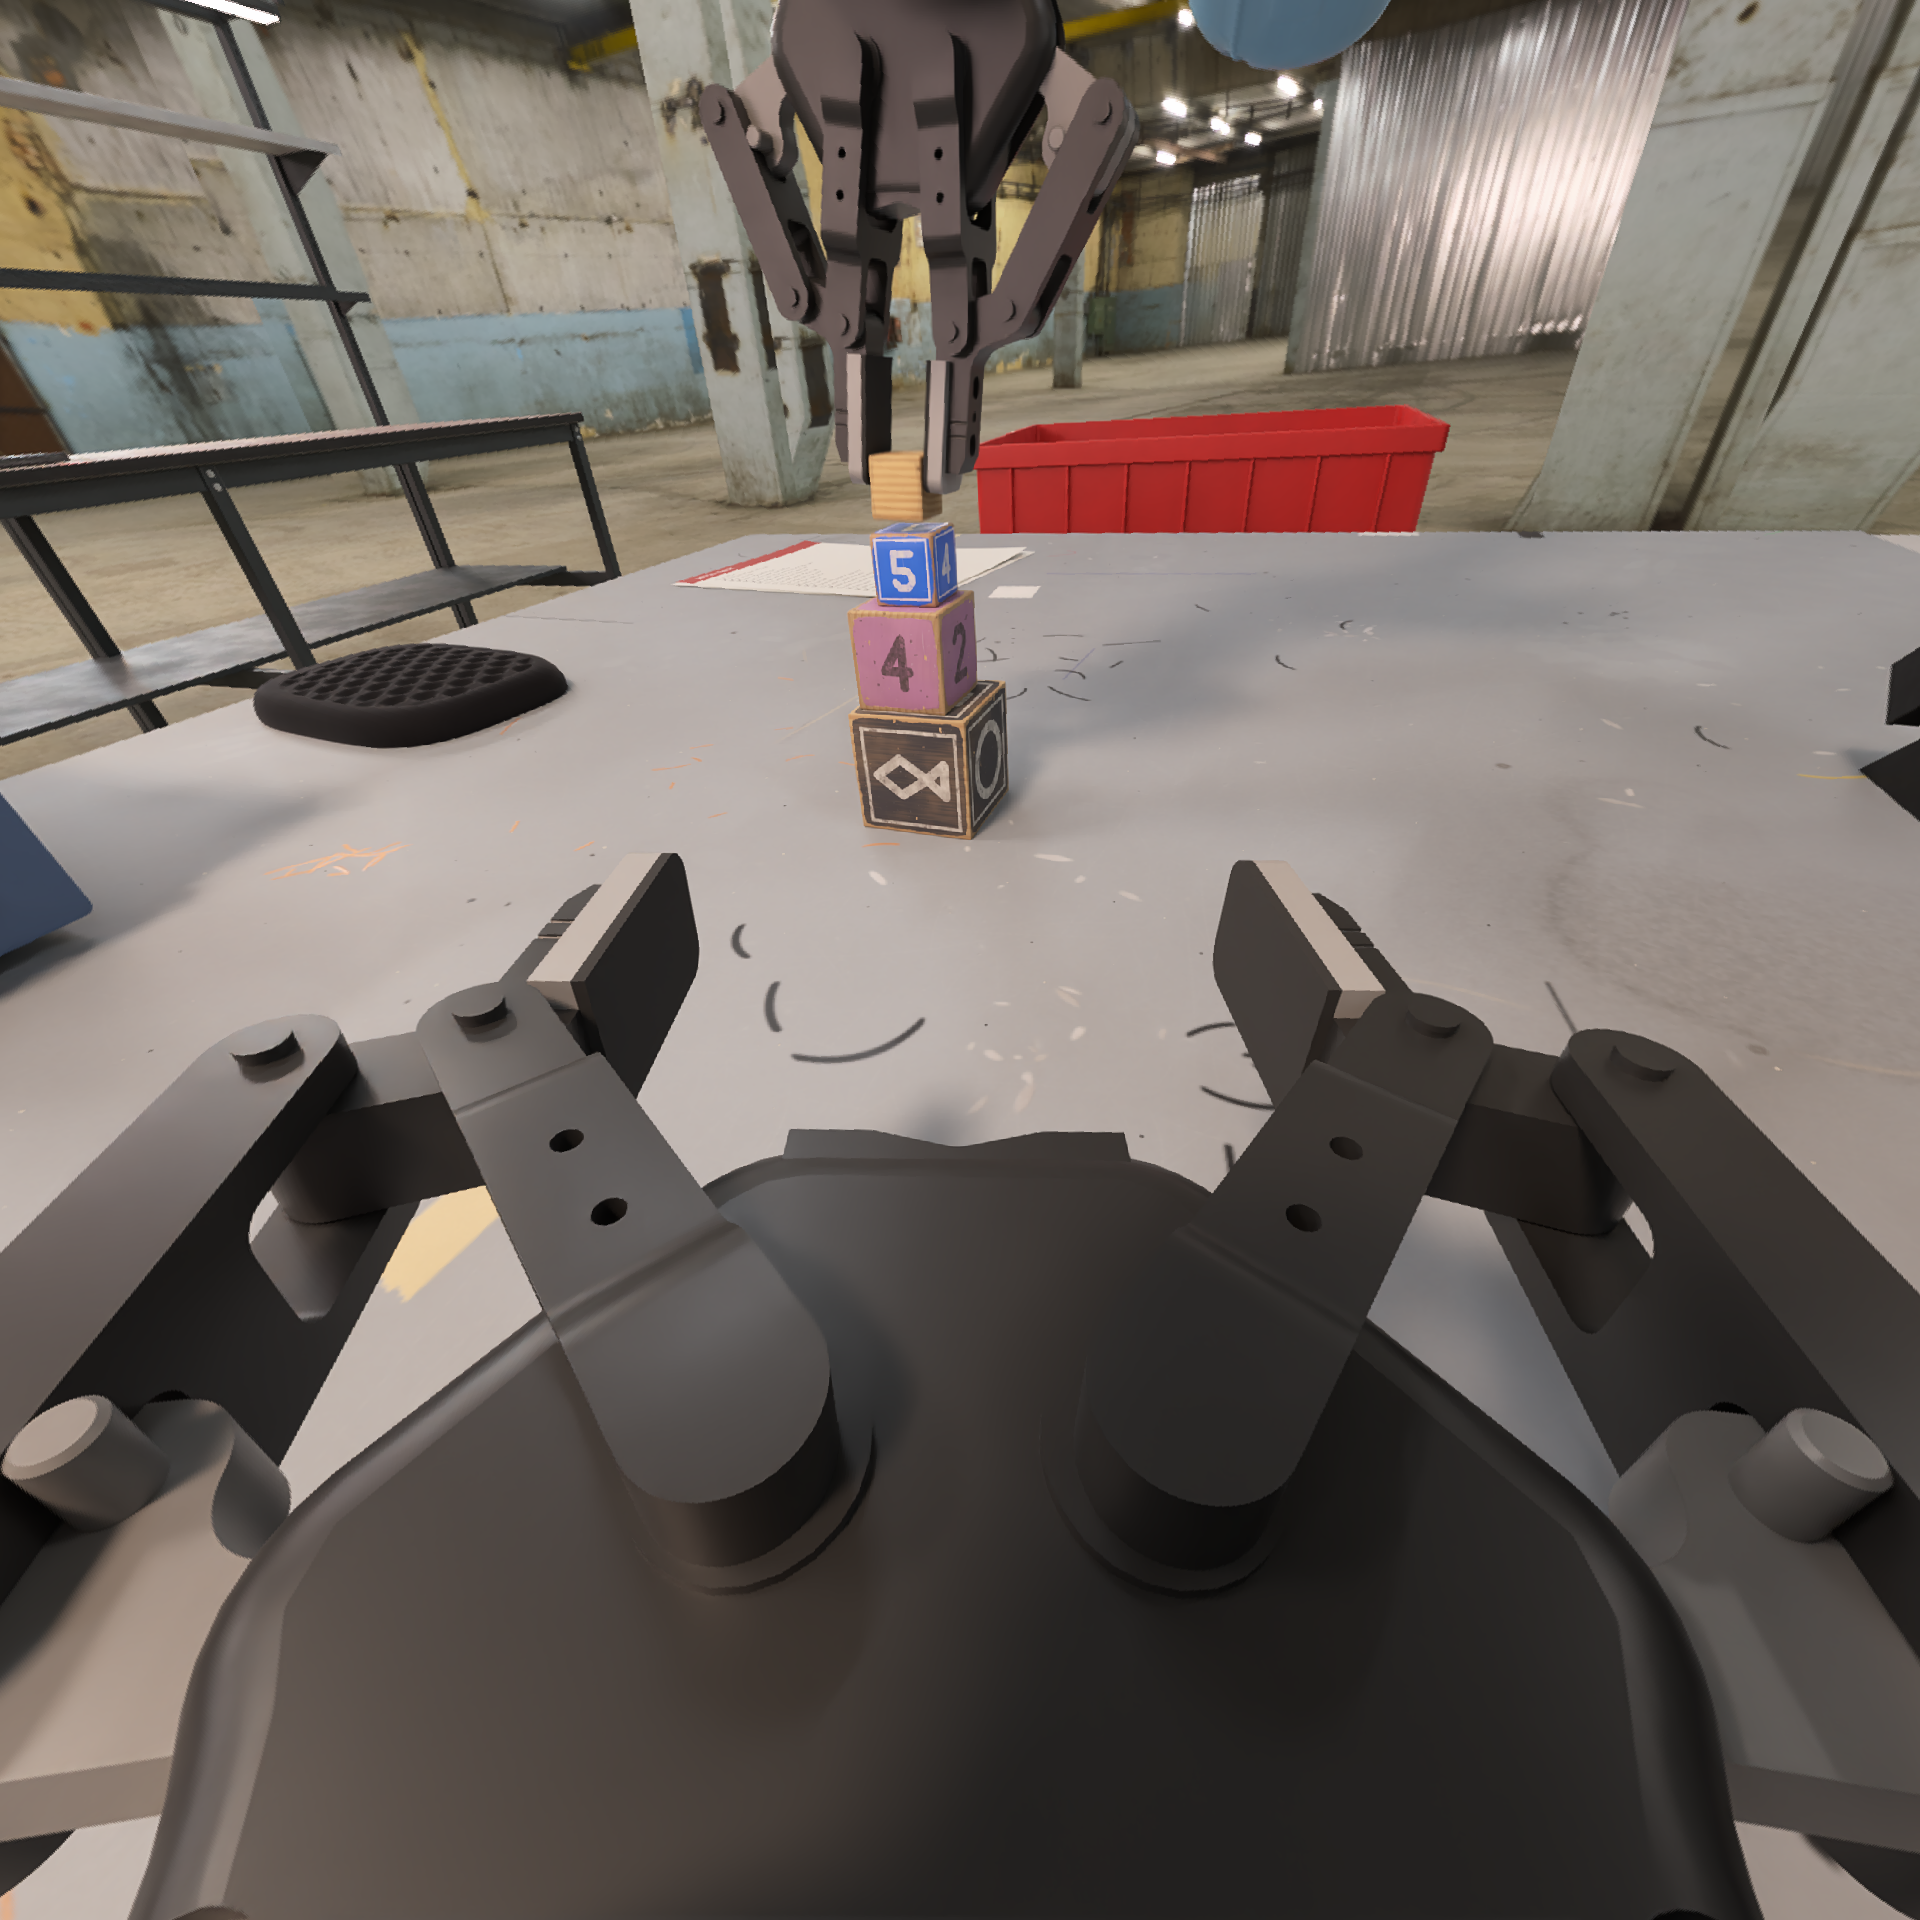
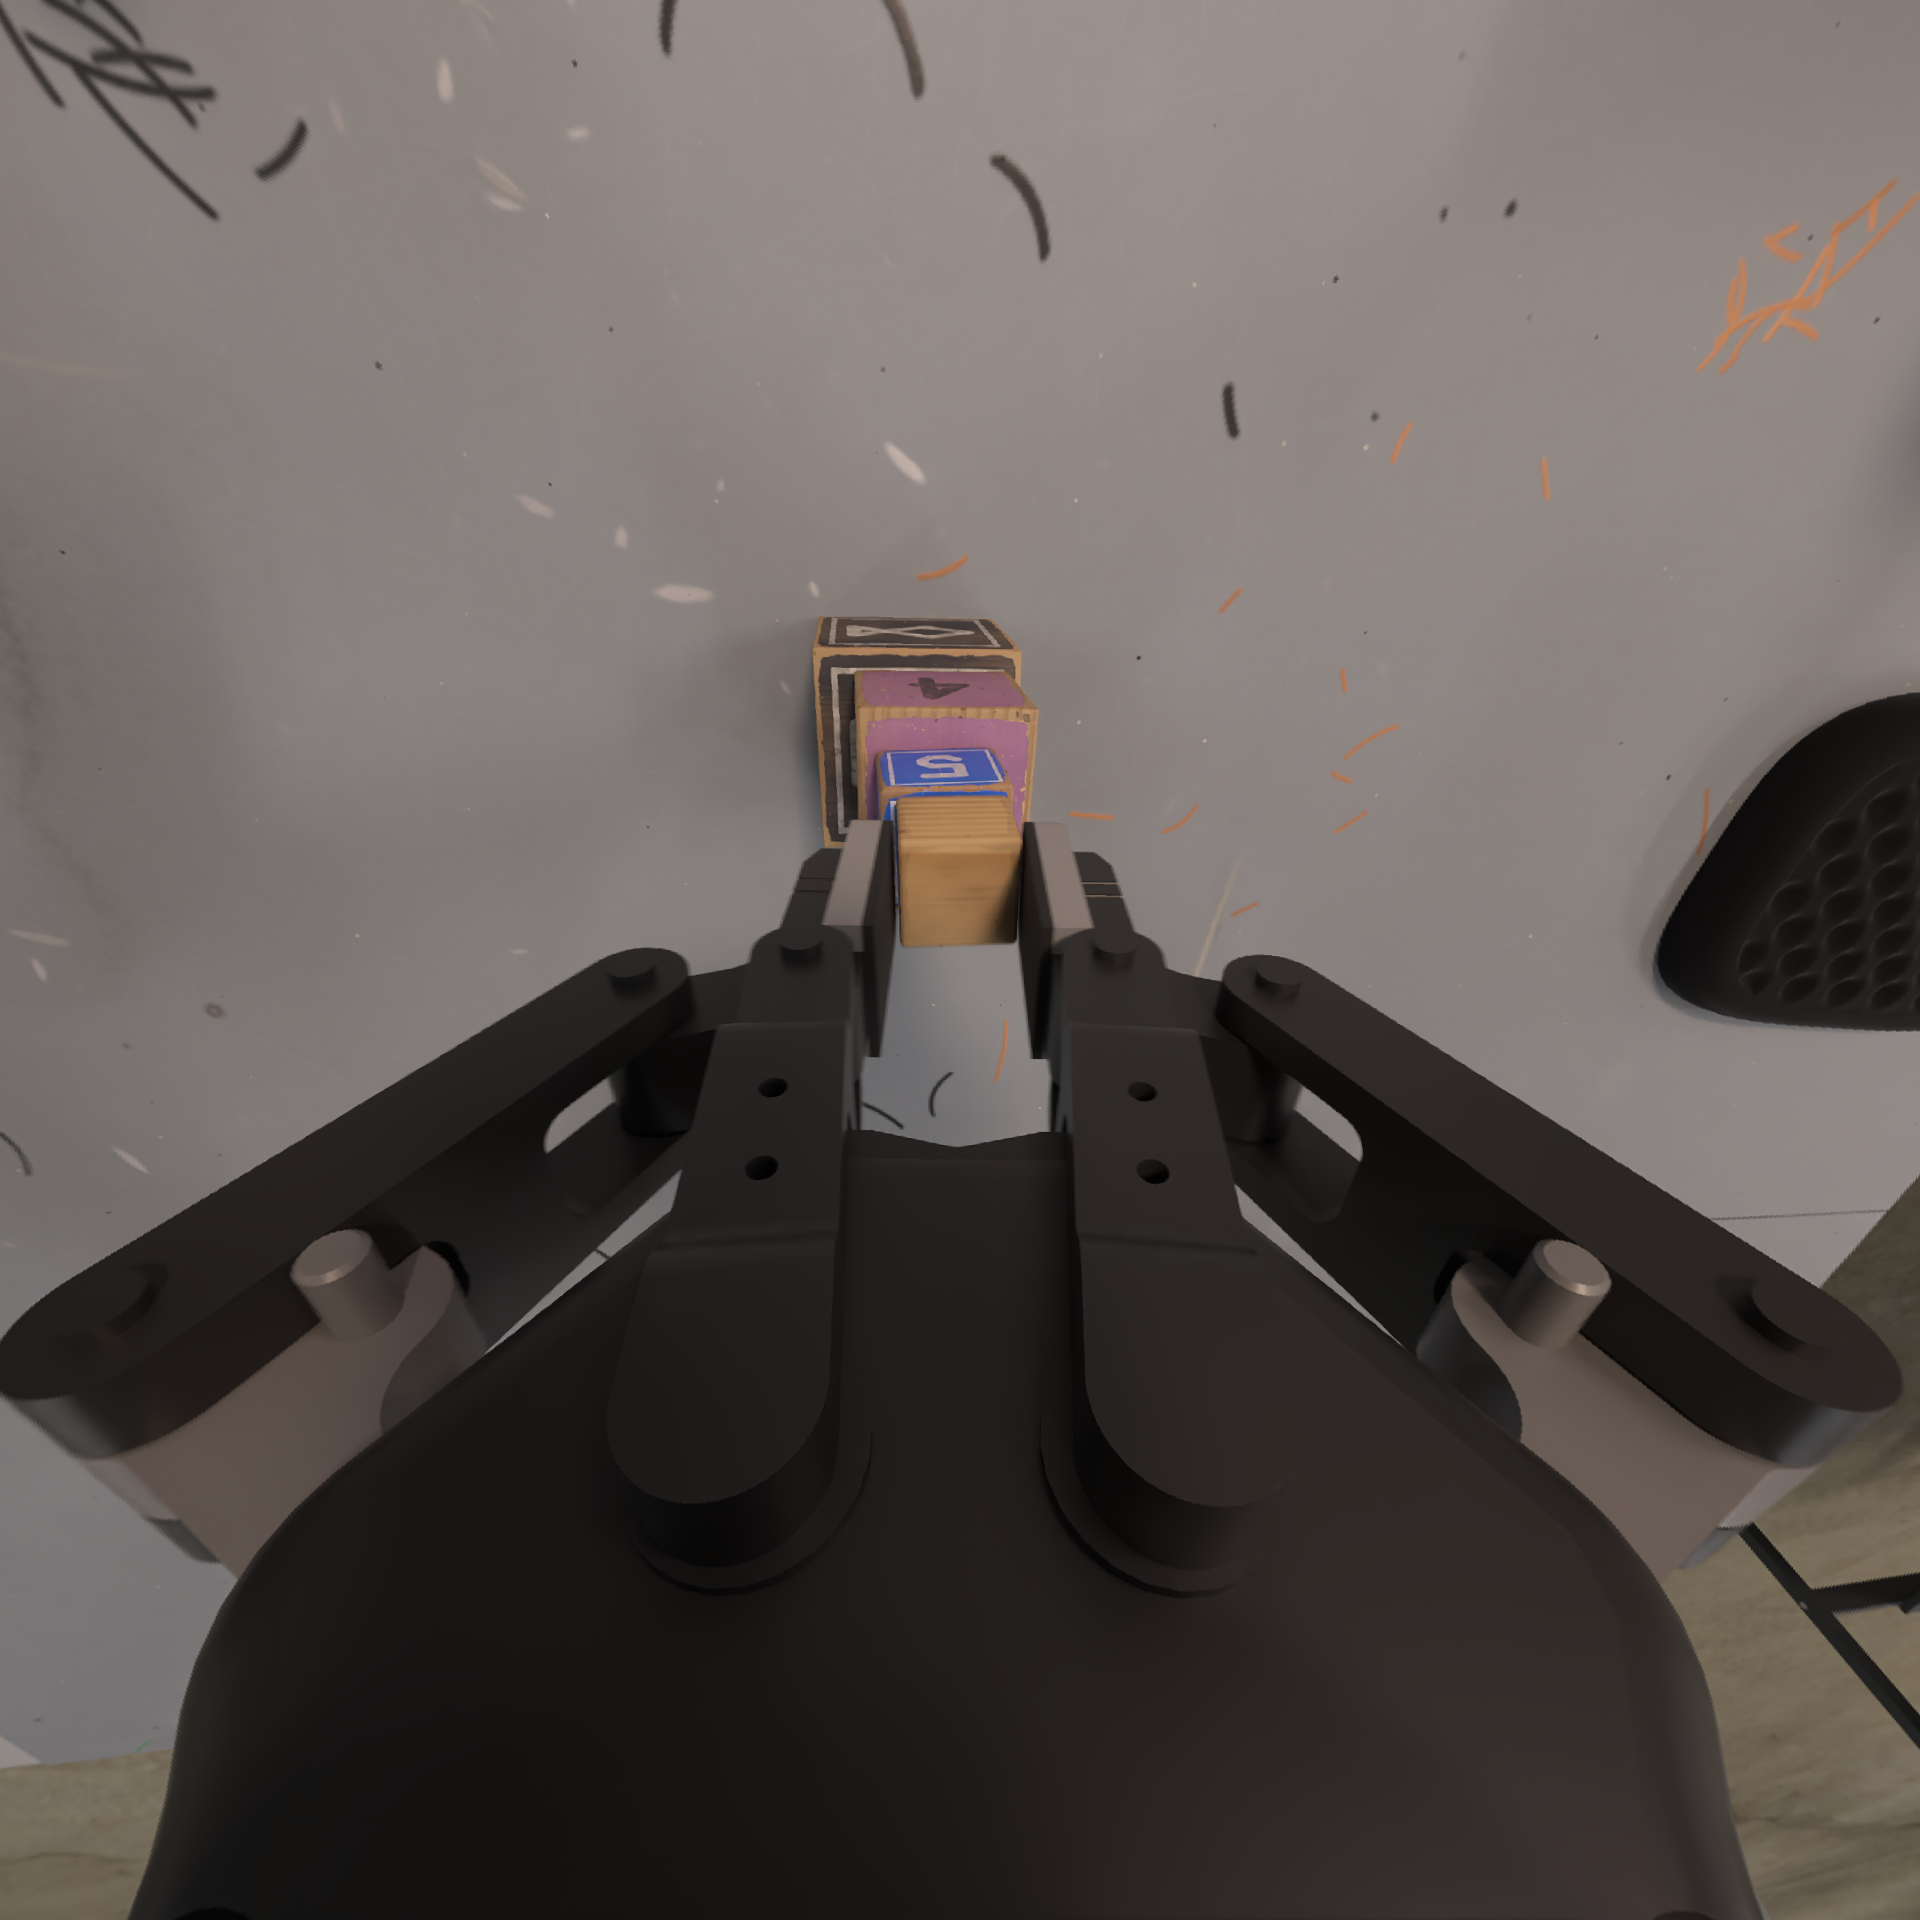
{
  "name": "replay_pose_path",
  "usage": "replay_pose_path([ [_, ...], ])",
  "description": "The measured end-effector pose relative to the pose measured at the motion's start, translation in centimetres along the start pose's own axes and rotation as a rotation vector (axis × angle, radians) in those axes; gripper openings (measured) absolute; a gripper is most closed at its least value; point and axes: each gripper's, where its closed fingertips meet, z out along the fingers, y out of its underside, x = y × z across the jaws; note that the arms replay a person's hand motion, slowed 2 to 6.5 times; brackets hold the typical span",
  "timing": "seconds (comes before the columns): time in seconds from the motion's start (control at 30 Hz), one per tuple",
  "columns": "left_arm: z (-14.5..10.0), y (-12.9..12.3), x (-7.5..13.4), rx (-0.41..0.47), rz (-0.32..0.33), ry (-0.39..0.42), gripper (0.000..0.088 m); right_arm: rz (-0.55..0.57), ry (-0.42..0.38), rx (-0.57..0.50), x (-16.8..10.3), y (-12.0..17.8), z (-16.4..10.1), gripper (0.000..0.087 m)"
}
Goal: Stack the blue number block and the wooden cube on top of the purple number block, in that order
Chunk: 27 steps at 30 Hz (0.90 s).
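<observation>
My right pincer (image 2: 956, 883) grips the wooden cube (image 2: 956, 883) between closed fingers, just above the blue number block (image 1: 912, 566), which already sits on the purple number block (image 1: 912, 652). Only lowering and release remain. My left pincer (image 1: 956, 935) hangs wide open, empty. Block faces carry numerals.

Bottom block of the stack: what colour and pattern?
Black faces, white line symbols, tan wooden edges; left wrist view.

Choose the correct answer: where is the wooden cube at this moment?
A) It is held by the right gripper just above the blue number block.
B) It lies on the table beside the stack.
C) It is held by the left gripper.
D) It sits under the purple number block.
A: the right gripper is shut on the wooden cube, with a small gap above the blue number block.
</observation>
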Motion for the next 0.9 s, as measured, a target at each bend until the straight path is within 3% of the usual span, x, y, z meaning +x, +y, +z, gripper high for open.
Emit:
replay_pose_path([
  [0.13,0.0,0.0,0.0,0.0,0.0,0.0,0.0854,0.012,0.002,0.022,-0.1,-0.2,-0.3,0.0357],
  [0.6,0.0,0.0,0.0,0.004,-0.002,-0.001,0.0854,0.026,0.08,0.108,-0.9,-0.3,-2.1,0.0401],
  [0.73,0.0,0.0,0.0,0.002,-0.001,0.0,0.0854,0.014,0.097,0.16,-2.1,-0.3,-2.3,0.0396],
  [0.9,0.0,0.0,0.1,0.0,0.003,0.001,0.0854,-0.013,0.083,0.212,-4.1,-0.2,-1.8,0.0283],
])
